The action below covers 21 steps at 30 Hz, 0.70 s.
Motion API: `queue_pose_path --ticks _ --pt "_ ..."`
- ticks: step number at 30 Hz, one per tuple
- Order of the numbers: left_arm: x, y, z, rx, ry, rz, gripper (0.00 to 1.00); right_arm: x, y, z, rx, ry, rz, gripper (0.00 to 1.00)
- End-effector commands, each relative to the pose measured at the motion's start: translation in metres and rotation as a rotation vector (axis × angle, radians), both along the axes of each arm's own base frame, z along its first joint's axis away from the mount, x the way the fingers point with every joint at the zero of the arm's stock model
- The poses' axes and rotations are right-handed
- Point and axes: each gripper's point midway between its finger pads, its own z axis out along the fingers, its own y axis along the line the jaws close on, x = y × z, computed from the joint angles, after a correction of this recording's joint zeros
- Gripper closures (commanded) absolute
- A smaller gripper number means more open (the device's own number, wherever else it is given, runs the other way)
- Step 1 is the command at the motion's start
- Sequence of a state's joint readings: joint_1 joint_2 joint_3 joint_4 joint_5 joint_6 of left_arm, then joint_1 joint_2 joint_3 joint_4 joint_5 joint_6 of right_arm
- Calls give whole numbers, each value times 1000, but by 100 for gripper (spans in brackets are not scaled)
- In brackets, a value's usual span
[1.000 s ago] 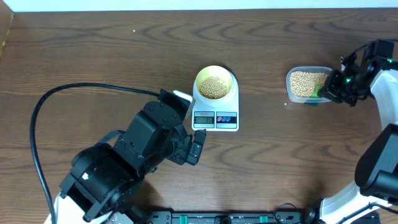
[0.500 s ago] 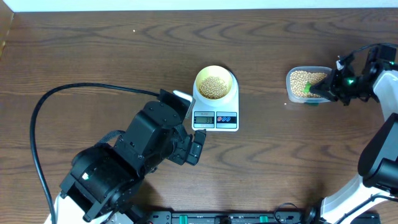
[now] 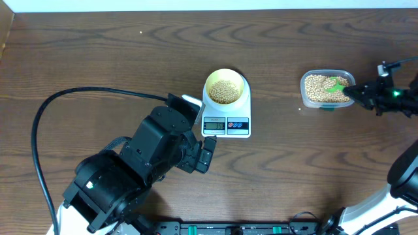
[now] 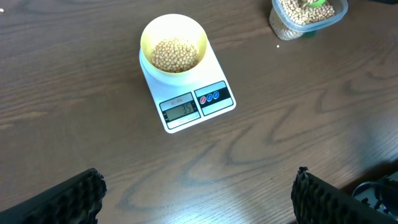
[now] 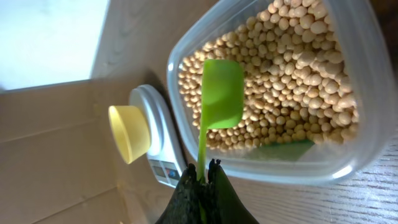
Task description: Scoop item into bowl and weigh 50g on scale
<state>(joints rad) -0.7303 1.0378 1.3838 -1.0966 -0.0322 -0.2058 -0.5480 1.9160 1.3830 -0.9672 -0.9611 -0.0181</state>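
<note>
Dark wood-grain table (image 3: 98,52) runs under everything. At its middle the white scale (image 4: 186,115), smooth and round-cornered, carries the pale yellow bowl (image 4: 173,23). The bowl is part filled with round tan beans (image 4: 176,55), so each added scoop registers on the grey display. Well apart to the right, the clear plastic tub (image 5: 311,165) holds the bulk supply. The right gripper (image 5: 202,182) pinches the thin handle of a glossy green scoop (image 5: 222,93), its cup over the tub's beans, seemingly rising after a dig. The left gripper (image 4: 198,186) hangs near the scale, ribbed fingers spread wide, holding nothing.
</note>
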Motion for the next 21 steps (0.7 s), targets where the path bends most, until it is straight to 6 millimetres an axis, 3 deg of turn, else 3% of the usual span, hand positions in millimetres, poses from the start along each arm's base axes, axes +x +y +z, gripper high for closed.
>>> queue_pose_path --ticks 1,10,16,21 --pt "-1 1 7 -5 -21 -9 2 -2 0 15 91 -111 15 99" --pt "-1 1 7 -5 -21 -8 2 -18 3 26 291 -233 -20 99" --pt "-1 1 7 -5 -21 -8 2 -21 25 48 463 -358 0 99" --pt "-1 1 7 -5 -21 -9 2 -20 50 50 490 -346 62 99"
